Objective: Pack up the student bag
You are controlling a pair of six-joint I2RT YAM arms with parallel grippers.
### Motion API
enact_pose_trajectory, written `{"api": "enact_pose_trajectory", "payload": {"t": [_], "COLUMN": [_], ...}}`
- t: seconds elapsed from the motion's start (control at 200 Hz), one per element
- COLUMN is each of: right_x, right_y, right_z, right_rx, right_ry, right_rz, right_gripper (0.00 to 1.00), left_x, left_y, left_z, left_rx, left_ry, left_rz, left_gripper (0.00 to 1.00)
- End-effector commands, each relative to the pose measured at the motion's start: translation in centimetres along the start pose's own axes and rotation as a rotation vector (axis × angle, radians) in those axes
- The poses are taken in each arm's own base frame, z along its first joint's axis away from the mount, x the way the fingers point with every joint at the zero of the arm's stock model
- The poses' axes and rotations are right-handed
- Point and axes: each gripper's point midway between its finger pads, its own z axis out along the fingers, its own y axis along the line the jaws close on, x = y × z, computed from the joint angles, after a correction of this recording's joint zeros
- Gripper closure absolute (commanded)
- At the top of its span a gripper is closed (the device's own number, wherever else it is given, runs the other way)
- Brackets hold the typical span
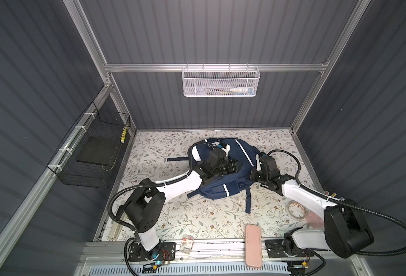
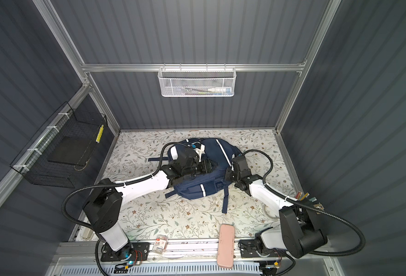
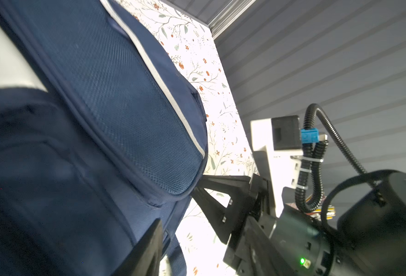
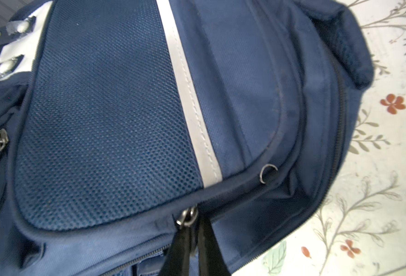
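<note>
The student bag [image 1: 211, 192] lies flat at the far centre of the worktop [image 1: 197, 215]. The right tool [image 4: 190, 224] is pinched shut on a zip pull [image 4: 187, 218], presumably to open a pocket for packing. The left tool [image 1: 239, 165] is over the bag's middle, likely steadying it; its opening cannot be told.

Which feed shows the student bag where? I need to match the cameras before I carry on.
Top view: student bag lies mid-table, partly under both arms.
Top view: mid-table as well.
Left wrist: close up, fills over half the frame.
Right wrist: fills nearly the whole frame.
Shared landmark: the bag's white stripe.
</note>
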Motion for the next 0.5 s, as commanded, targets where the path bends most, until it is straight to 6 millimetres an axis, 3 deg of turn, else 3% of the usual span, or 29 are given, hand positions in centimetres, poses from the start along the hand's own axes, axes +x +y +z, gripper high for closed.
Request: {"api": "enact_pose_trajectory", "payload": {"t": [0.0, 0.205, 0.245, 0.265, 0.325, 0.495], "right_x": [1.4, 2.3, 2.6, 2.6, 2.7, 1.8], "right_y": [1.4, 3.4, 3.4, 3.3, 2.6, -1.6], "right_z": [-0.5, -0.8, -0.8, -0.8, -0.8, -1.2], "right_rx": [-0.075, -0.131, -0.132, -0.131, -0.097, 0.112], "right_ry": [0.038, 0.05, 0.056, 0.055, 0.055, 0.042], "right_rz": [-0.031, -0.113, -0.116, -0.118, -0.119, -0.083], "right_gripper": [1.0, 1.0, 1.0, 1.0, 1.0, 1.0], "left_x": [0.6, 0.4, 0.4, 0.5, 0.8, 1.3], "left_y": [2.5, 4.1, 3.8, 3.9, 3.6, 4.6], "left_z": [2.5, 5.1, 5.5, 5.7, 5.7, 2.8], "left_rx": [-0.017, -0.075, -0.067, -0.065, -0.046, -0.092], "left_ry": [-0.019, -0.013, -0.002, 0.005, 0.031, 0.064], "left_rz": [-0.113, -0.088, -0.08, -0.08, -0.072, -0.059], "left_gripper": [0.42, 0.4, 0.5, 0.6, 1.0, 1.0]}}
